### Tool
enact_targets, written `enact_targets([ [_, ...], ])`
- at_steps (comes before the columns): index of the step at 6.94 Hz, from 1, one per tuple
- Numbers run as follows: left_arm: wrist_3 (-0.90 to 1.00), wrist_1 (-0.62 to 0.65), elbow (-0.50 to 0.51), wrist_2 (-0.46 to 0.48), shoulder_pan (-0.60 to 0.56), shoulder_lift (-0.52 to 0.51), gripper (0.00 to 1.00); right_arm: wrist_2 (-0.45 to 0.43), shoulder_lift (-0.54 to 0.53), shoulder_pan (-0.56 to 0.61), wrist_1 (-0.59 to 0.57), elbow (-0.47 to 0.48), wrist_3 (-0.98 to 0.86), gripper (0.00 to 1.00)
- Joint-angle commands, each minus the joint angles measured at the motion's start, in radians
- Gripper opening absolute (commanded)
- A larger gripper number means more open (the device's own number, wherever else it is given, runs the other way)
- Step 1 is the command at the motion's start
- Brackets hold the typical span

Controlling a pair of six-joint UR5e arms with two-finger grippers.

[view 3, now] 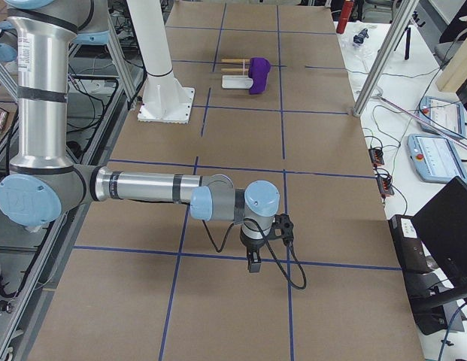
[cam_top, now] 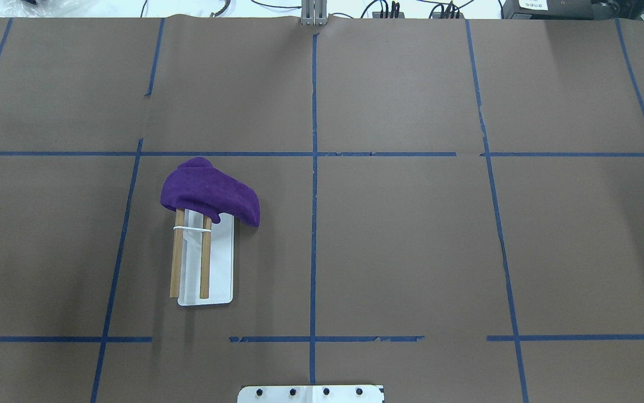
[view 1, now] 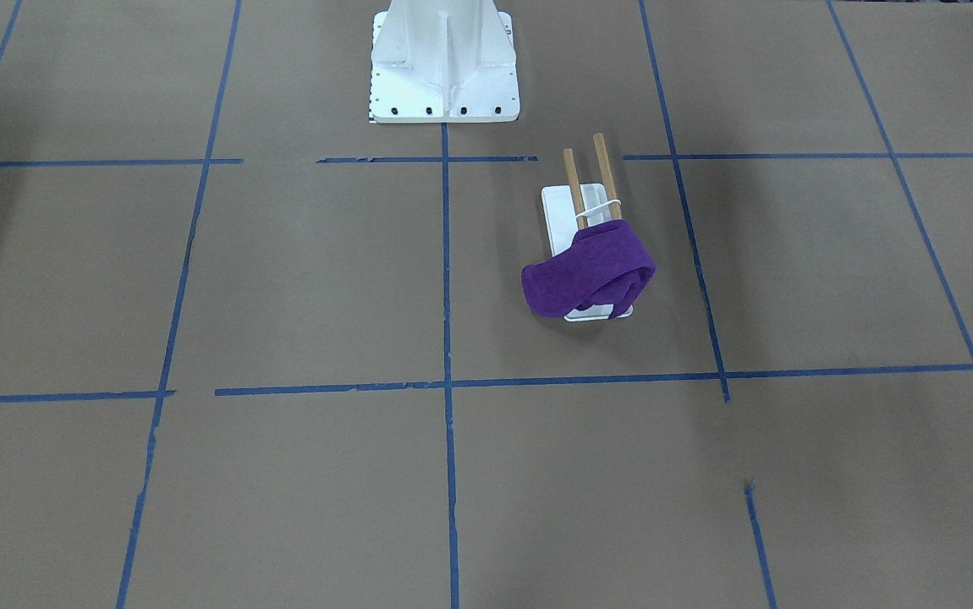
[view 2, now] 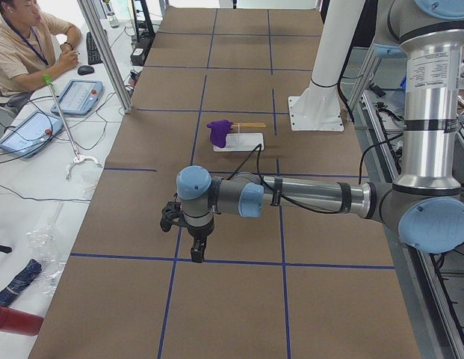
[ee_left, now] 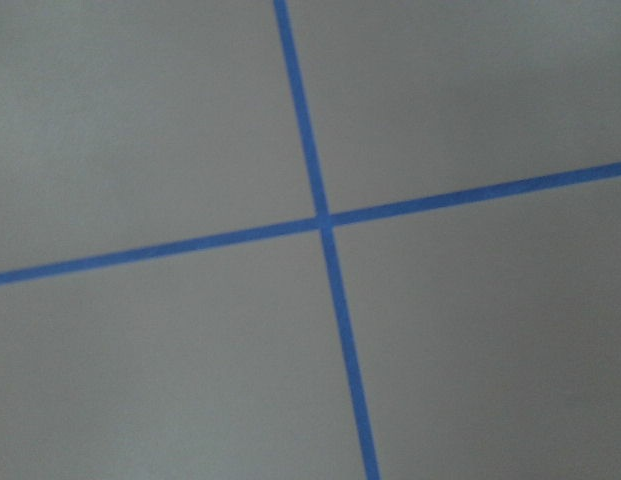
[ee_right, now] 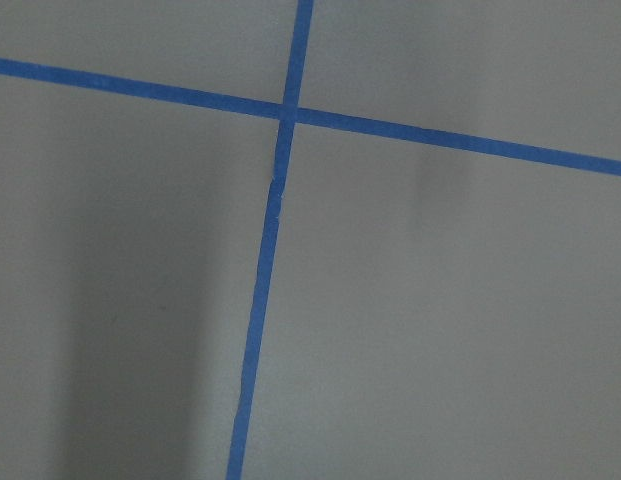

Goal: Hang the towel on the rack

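Left gripper (view 2: 196, 253) and right gripper (view 3: 253, 264) hang far from the rack (cam_top: 220, 274) bearing the towel (cam_top: 207, 191); whether my jaws are apart, I cannot tell.

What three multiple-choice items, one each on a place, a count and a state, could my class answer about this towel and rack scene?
1. Where is the purple towel?
A. draped over one end of the rack
B. folded beside the rack
C. under the rack's base

2. How many wooden dowels has the rack?
A. one
B. two
C. four

3. Which gripper holds the towel?
A. left
B. right
C. neither

Key:
1 A: the towel covers the dowel tips at the rack's end away from the robot.
2 B: two parallel dowels show above the white base.
3 C: the left gripper and the right gripper both hang over the table, well away from the towel.
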Motion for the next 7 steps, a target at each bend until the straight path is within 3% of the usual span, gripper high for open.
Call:
enact_targets([
  [1,0.003,0.068,-0.005,0.000,-0.013,-0.033,1.00,0.002,0.004,0.000,0.000,0.003,0.000,1.00],
  [4,0.010,0.057,-0.017,-0.005,-0.013,-0.067,1.00,0.000,0.010,0.000,0.000,0.007,0.000,1.00],
  [7,0.006,0.039,-0.038,-0.078,-0.016,-0.039,1.00,0.000,0.010,0.000,0.000,0.009,0.000,1.00],
])
